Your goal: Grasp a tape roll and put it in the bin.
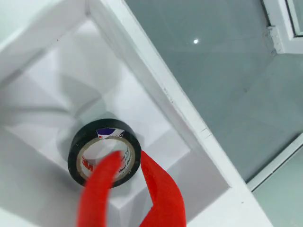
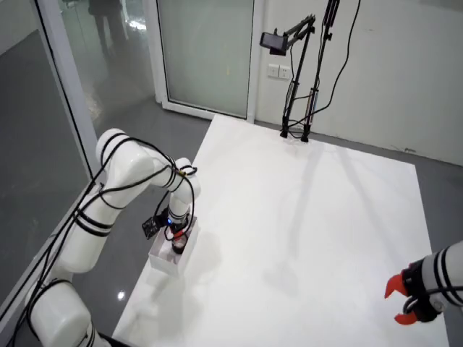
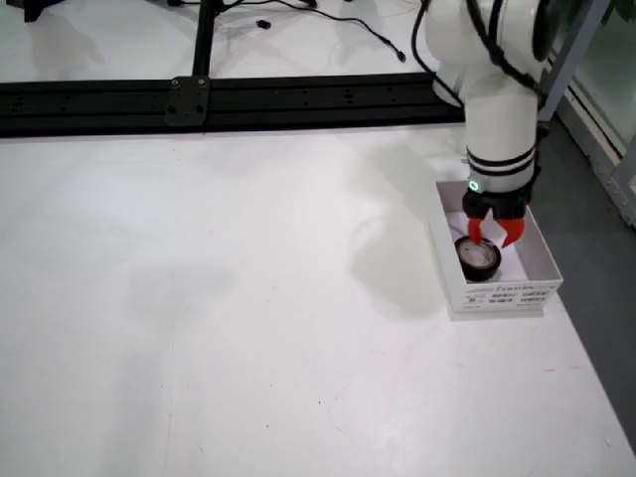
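A black tape roll (image 1: pixel 90 135) with a white inner label lies inside the white bin (image 1: pixel 156 80), on its floor. My gripper (image 1: pixel 129 156) hangs just over it with its red fingers a little apart: one finger (image 1: pixel 99 189) is over the roll's hole, the other (image 1: pixel 163 194) outside its rim. No squeeze on the roll shows. From the side view the gripper (image 3: pixel 494 237) points down into the bin (image 3: pixel 497 293), with the roll (image 3: pixel 478 258) under the fingertips. The overhead view shows the gripper (image 2: pixel 177 242) over the bin (image 2: pixel 163 262) at the table's left edge.
The bin stands close to the white table's edge (image 3: pixel 581 378), with grey floor beyond. A black rail (image 3: pixel 199 99) runs along the far side. A second arm's red gripper (image 2: pixel 401 303) rests at the lower right of the overhead view. A camera stand (image 2: pixel 300 72) stands at the back.
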Action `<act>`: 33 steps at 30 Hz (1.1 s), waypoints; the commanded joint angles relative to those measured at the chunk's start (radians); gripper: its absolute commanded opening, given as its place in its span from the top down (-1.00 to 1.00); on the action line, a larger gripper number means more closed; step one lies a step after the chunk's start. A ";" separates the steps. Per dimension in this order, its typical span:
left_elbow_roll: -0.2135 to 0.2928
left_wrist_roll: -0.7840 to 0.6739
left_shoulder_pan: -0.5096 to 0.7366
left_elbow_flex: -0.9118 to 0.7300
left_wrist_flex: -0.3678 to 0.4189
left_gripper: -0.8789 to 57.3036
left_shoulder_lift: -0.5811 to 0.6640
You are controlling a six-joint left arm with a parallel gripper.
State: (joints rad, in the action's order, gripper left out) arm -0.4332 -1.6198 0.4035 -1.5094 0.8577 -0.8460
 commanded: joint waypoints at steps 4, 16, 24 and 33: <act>-0.027 0.002 0.081 0.000 0.222 0.99 0.212; -0.032 0.005 0.298 0.000 0.389 0.99 0.479; -0.018 0.005 0.497 0.002 0.394 0.99 0.574; -0.004 0.005 0.689 0.002 0.394 0.99 0.653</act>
State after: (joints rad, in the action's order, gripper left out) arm -0.4561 -1.6165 0.7580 -1.5090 1.1972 -0.3949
